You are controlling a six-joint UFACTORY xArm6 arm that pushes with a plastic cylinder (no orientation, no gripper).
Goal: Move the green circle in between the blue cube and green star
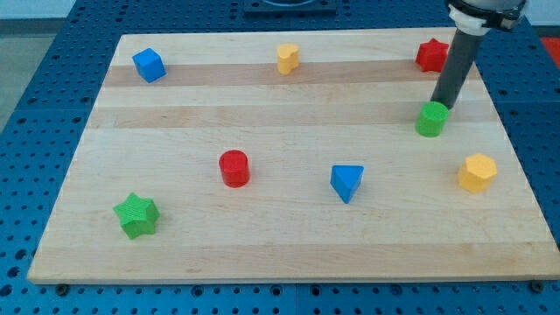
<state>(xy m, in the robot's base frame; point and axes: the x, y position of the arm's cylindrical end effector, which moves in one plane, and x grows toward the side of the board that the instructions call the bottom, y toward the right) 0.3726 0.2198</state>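
Note:
The green circle (pixel 430 119) is a short green cylinder at the view's right, on the wooden board (pixel 289 236). My tip (pixel 443 106) sits right behind it, at its upper right edge, seemingly touching it. The blue cube (pixel 149 65) is at the view's top left. The green star (pixel 136 214) is at the view's bottom left. Both are far to the left of the green circle and my tip.
A red star-like block (pixel 430 55) is at the top right, just left of my rod. A yellow block (pixel 288 59) is at top centre. A red cylinder (pixel 234 168), a blue triangle (pixel 346 182) and a yellow hexagon (pixel 477 172) lie lower.

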